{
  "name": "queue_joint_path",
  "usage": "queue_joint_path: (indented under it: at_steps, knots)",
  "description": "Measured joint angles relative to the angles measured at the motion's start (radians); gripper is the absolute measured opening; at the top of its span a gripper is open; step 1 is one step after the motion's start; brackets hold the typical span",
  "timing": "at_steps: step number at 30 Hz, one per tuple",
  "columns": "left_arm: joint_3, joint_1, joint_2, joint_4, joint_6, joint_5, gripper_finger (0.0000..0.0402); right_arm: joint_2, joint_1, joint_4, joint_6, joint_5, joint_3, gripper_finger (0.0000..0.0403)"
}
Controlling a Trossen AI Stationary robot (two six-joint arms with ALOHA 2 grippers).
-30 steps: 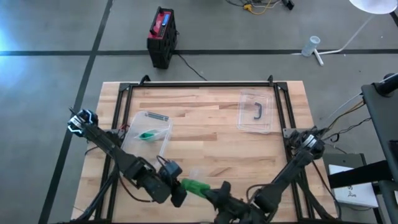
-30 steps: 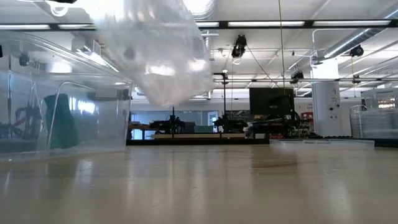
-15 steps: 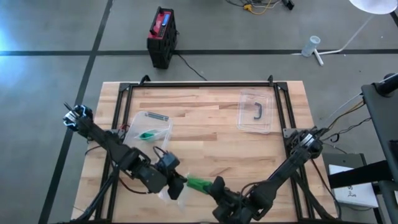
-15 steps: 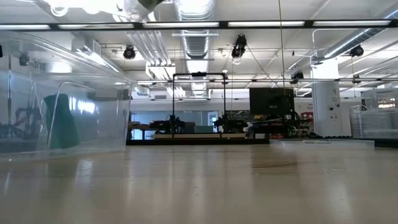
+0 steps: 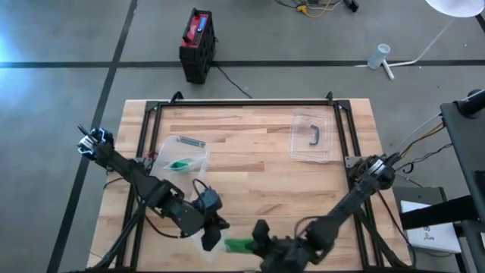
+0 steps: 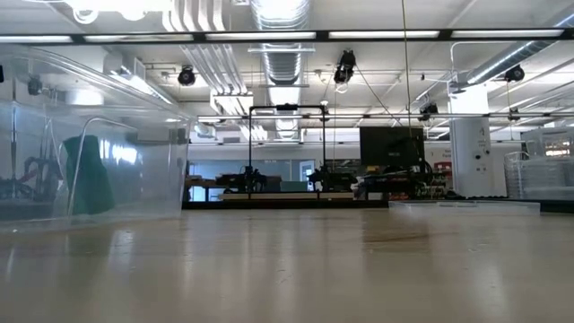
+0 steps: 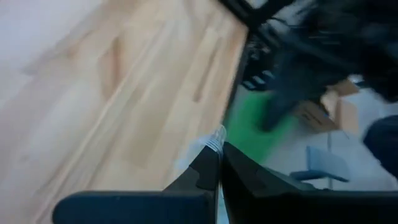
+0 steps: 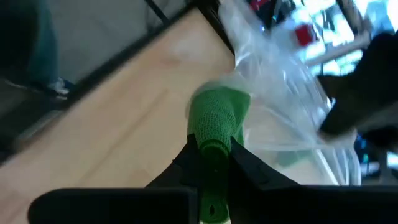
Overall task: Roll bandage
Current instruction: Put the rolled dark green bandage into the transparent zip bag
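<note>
At the table's near edge, the right gripper (image 8: 214,155) grasps the green bandage (image 8: 214,121); the left gripper (image 7: 219,165), just left, pinches a clear bag (image 5: 208,237).

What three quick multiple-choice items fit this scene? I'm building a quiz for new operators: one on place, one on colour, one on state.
1. The clear lid with the black handle lies
A. on the right half of the table
B. on the floor
C. in a gripper

2. The bandage held by the right gripper is
A. white
B. red
C. green

3. The jaws of the left gripper are
A. wide open
B. shut on the clear plastic bag
C. shut on the lid

Key:
1. A, the high view shows it flat on the wood there.
2. C, the roll is bright green in the right wrist view.
3. B, the left wrist view shows film pinched at the tips.
</note>
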Motion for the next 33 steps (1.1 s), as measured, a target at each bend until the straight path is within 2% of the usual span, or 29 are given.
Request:
queue_joint_path:
  at_steps: [2, 5, 7, 9, 12, 13, 14, 16, 20, 22, 25, 27, 31, 33]
  knots:
    - [0.0, -0.002, 0.014, 0.028, 0.018, 0.023, 0.0, 0.001, -0.023, -0.008, 0.038, 0.022, -0.002, 0.0029]
    - [0.0, -0.003, 0.037, 0.027, 0.02, 0.062, 0.0, 0.001, -0.044, -0.016, 0.063, 0.161, -0.002, 0.0029]
    - [0.0, -0.003, 0.047, 0.017, 0.017, 0.07, 0.0, 0.001, -0.051, -0.017, 0.063, 0.206, -0.002, 0.0029]
    - [0.0, -0.003, 0.052, 0.001, 0.012, 0.073, 0.0, 0.0, -0.053, -0.011, 0.064, 0.139, -0.002, 0.0029]
    - [0.0, -0.003, 0.054, -0.034, 0.01, 0.075, 0.0, -0.002, -0.055, 0.019, 0.066, -0.131, -0.002, 0.0029]
    - [0.0, -0.002, 0.054, -0.038, 0.01, 0.067, 0.0, -0.002, -0.053, 0.034, 0.087, -0.193, -0.002, 0.0029]
    - [0.0, 0.0, 0.054, -0.037, 0.009, 0.059, 0.0, -0.002, -0.052, 0.041, 0.111, -0.207, -0.002, 0.0029]
    - [0.0, 0.002, 0.054, -0.026, 0.009, 0.049, 0.0, -0.002, -0.055, 0.024, 0.135, -0.161, -0.002, 0.0029]
    - [0.0, 0.003, 0.054, 0.021, 0.01, 0.045, 0.0, -0.001, -0.082, -0.059, 0.173, 0.066, -0.003, 0.0029]
    - [0.0, 0.003, 0.054, 0.037, 0.018, 0.044, 0.0, -0.001, -0.094, -0.064, 0.201, 0.063, -0.003, 0.0029]
    - [-0.001, 0.006, 0.054, 0.041, 0.034, 0.033, 0.0, -0.001, -0.102, -0.023, 0.208, -0.096, -0.003, 0.0029]
    - [0.0, 0.008, 0.054, 0.045, 0.036, 0.018, 0.0, 0.0, -0.102, 0.024, 0.21, -0.126, -0.003, 0.0031]
    - [0.0, 0.012, 0.054, 0.061, 0.054, 0.0, 0.0, -0.001, -0.112, 0.002, 0.27, 0.018, -0.002, 0.0077]
    - [-0.001, 0.012, 0.054, 0.069, 0.055, -0.011, 0.0, -0.001, -0.12, -0.004, 0.304, 0.052, -0.003, 0.0105]
